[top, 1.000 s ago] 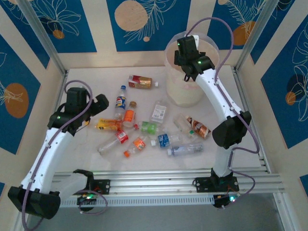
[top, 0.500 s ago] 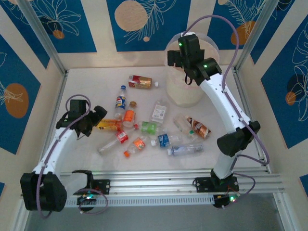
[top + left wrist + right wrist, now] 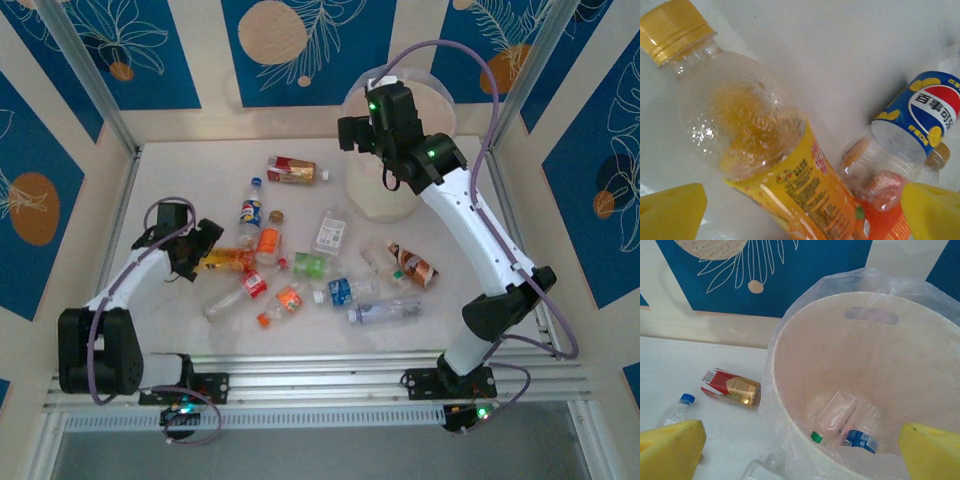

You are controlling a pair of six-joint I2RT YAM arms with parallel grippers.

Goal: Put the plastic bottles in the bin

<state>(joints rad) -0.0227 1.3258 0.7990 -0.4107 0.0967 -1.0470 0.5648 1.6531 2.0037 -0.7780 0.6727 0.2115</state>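
Several plastic bottles lie scattered mid-table. My left gripper is open and low over the left end of the pile. Its yellow fingers straddle a yellow-labelled bottle with a yellow cap, without pinching it. That bottle lies on its side against an orange-labelled one and a blue-labelled one. My right gripper hangs open and empty above the left rim of the cream bin. Inside the bin lie a blue-labelled bottle and a clear one.
A red-and-gold bottle lies alone left of the bin. More bottles spread rightward: green, blue, a long clear one and a brown-orange one. Metal frame posts and patterned walls enclose the table.
My left arm has dropped and reached in, bringing its open gripper down around the yellow-labelled bottle. My right arm has risen and swung left over the bin's rim.
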